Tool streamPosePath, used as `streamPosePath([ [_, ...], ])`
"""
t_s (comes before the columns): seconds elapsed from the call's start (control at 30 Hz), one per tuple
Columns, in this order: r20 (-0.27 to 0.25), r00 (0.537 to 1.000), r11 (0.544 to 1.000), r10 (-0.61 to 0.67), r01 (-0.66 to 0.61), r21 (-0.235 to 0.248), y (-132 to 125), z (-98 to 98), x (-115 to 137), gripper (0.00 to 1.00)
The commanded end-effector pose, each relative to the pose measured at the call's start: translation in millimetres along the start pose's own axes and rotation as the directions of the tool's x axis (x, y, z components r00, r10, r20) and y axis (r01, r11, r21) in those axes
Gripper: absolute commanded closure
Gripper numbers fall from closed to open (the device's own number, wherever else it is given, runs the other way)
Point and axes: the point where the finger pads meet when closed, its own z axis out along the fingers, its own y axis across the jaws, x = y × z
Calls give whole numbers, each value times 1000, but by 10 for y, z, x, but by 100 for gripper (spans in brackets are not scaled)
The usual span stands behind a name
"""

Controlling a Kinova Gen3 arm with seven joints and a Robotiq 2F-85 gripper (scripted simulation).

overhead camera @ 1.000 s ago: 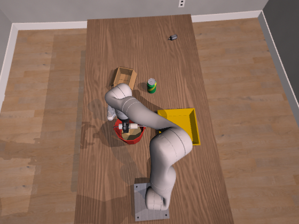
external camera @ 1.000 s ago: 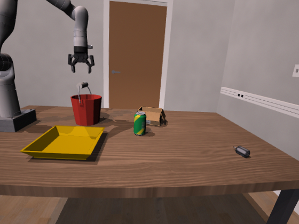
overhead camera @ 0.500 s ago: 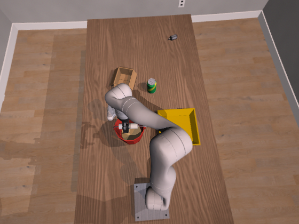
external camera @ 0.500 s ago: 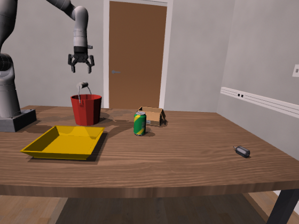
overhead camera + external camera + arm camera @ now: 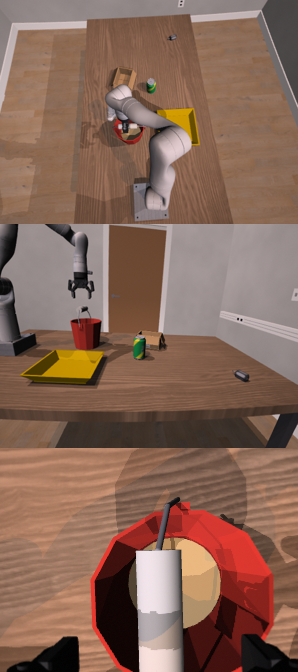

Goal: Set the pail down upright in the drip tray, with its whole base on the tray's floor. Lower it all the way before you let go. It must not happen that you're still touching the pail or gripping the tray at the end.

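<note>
1. I can read no writing on the green can (image 5: pixel 151 87) (image 5: pixel 139 348); it has yellow bands, and a small grey mark on its side is too blurred to make out.
2. The red pail (image 5: pixel 131 141) (image 5: pixel 87 336) (image 5: pixel 245 553) stands upright on the wooden surface (image 5: pixel 138 45) (image 5: pixel 170 384) (image 5: pixel 45 508), beside the yellow tray (image 5: pixel 196 125) (image 5: pixel 62 378) and apart from it. Inside I see a tan, round bottom.
3. Its handle, with a white grip (image 5: pixel 133 126) (image 5: pixel 82 309) (image 5: pixel 159 580), stands raised.
4. My tool (image 5: pixel 125 128) (image 5: pixel 81 296) (image 5: pixel 159 653) is spread wide above that grip, touching nothing.
5. The tray shows a bare yellow floor, partly hidden from above by my arm (image 5: pixel 149 116) (image 5: pixel 80 253).
6. The open cardboard box (image 5: pixel 123 77) (image 5: pixel 153 340) sits near the can.

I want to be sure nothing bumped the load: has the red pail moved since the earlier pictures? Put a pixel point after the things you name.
No. The red pail (image 5: pixel 132 141) (image 5: pixel 87 336) (image 5: pixel 245 555) stands in the same spot behind the yellow tray (image 5: pixel 72 369) in the exterior view, with no visible shift.
</note>
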Motion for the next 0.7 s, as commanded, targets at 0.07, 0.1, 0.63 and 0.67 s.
streamPosePath([
  [0.07, 1, 1000, 1000, -1, 1, 4, -8, 101, 2, 0],
  [0.1, 1, 1000, 1000, -1, 1, 4, -7, 122, 3, 0],
  [0.63, 1, 1000, 1000, -1, 1, 4, 0, 452, 7, 0],
  [0.67, 1, 1000, 1000, -1, 1, 4, 0, 474, 7, 0],
])
